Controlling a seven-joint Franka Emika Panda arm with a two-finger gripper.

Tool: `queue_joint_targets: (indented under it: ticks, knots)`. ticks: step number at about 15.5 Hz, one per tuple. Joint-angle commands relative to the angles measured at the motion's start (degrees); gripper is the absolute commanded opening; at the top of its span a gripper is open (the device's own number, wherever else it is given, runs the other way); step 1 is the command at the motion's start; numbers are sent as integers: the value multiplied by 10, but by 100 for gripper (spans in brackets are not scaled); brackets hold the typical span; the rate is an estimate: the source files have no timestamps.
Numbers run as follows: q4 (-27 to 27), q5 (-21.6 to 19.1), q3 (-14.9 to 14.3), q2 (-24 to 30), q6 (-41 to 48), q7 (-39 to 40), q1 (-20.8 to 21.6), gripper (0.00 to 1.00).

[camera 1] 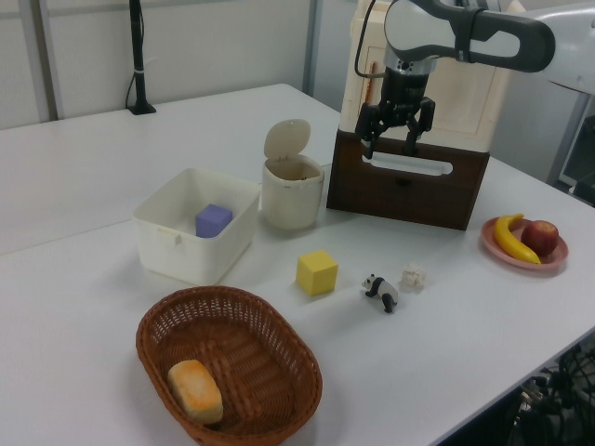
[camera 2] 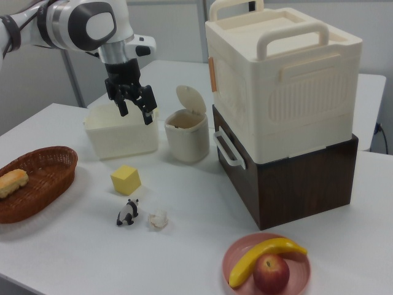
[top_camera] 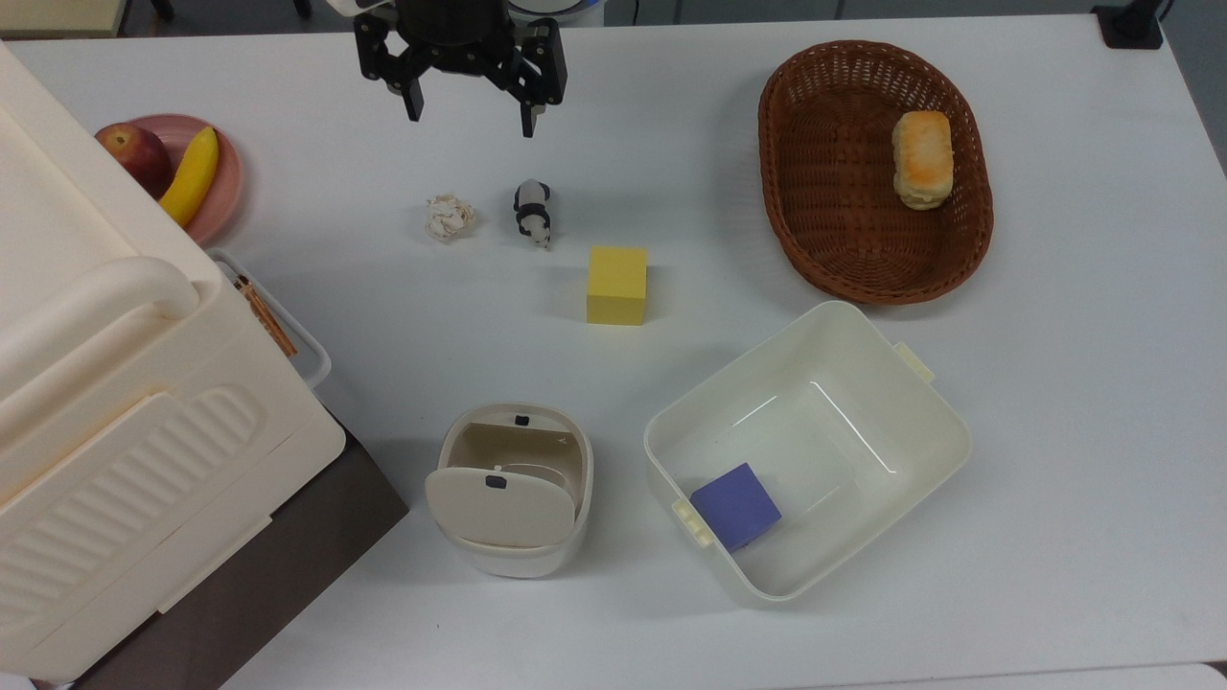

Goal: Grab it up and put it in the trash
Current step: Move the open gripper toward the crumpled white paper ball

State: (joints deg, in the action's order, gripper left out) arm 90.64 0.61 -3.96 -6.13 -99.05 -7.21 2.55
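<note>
The counter (top_camera: pixel 1054 402) is a smooth, matt white surface. The paper ball (top_camera: pixel 450 217) is off-white, crumpled and rough. The trash bin (top_camera: pixel 513 489) looks like smooth cream plastic with a soft sheen, its flap lid carrying a small black button. The white tub (top_camera: pixel 815 450) is glossy plastic that catches highlights along its inner walls. The basket (top_camera: pixel 872 172) is brown woven wicker, coarse and ribbed. The yellow cube (top_camera: pixel 616 285) and the purple cube (top_camera: pixel 736 505) look matt and even. The end effector (top_camera: pixel 470 113) is black and dull. The big cream box (camera 2: pixel 282 80) is ribbed plastic on a dark wood-look base (camera 2: pixel 295 178). The plate (camera 2: pixel 267 267) is smooth pink.
</note>
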Motion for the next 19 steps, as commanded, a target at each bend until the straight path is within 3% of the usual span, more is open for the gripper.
queue_joint_targets:
  ticks: [1, 19]
  knots:
    - [10, -13, -8, 7, 5, 35, 1, 100]
    - [25, -10, -2, -11, 3, 45, 14, 100]
